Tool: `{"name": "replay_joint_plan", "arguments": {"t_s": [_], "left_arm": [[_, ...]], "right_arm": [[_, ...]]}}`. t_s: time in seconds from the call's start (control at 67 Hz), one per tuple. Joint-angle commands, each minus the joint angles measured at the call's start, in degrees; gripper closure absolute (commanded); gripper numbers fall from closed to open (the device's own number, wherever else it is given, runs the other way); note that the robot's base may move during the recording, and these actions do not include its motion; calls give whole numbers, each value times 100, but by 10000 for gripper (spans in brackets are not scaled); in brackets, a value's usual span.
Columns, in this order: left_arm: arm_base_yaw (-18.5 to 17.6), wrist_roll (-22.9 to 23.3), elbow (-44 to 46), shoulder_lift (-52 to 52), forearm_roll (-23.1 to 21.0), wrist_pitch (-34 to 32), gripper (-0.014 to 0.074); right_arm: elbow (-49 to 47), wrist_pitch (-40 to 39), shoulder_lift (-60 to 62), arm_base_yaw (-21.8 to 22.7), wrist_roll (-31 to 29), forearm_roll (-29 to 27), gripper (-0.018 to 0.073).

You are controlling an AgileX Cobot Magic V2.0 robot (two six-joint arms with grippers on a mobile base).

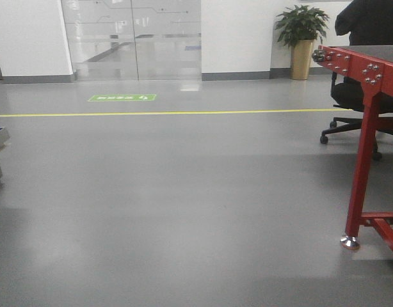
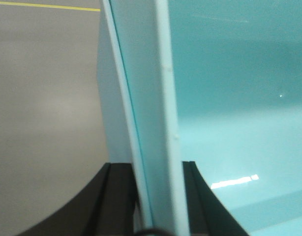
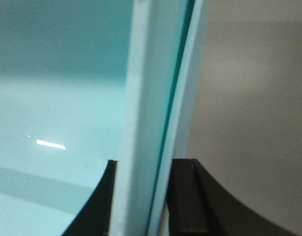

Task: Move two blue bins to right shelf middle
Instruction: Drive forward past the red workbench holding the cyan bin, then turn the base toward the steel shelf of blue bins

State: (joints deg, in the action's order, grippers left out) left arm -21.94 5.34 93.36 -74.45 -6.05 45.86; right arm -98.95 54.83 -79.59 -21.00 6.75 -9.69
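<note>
Two wrist views, each filled by a pale blue bin (image 2: 234, 98). In the left wrist view, the left gripper (image 2: 147, 196) is clamped on a side wall of the bin. Its black fingers (image 2: 116, 196) sit at bottom centre, one on either side of the wall, and the bin's hollow fills the right half of the frame.

The right wrist view mirrors this — the right gripper (image 3: 147, 196) pinches what I take to be the opposite wall, with the hollow to the left. So the bin hangs between my two arms.

The front view shows open grey floor (image 1: 184, 211) and a red table frame (image 1: 366, 128) at right (no shelf in sight there).

I judge this to be the carrying step. I'd hold both arms level and matched while the base drives, so neither wall slips.

Each gripped wall runs from bottom centre to the top edge — away from the wrist. I cannot tell whether that is the bin's long axis.
</note>
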Motion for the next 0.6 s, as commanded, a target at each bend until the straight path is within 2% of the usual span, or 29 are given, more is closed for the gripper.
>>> {"name": "replay_joint_plan", "arguments": {"t_s": [0.0,0.582], "left_arm": [[2,-66,113,116,-116,-529,707],[2,-66,113,116,-96,-529,707]], "right_arm": [[-92,-390,85,31,29,50,711],[-92,-390,85,31,29,50,711]]}}
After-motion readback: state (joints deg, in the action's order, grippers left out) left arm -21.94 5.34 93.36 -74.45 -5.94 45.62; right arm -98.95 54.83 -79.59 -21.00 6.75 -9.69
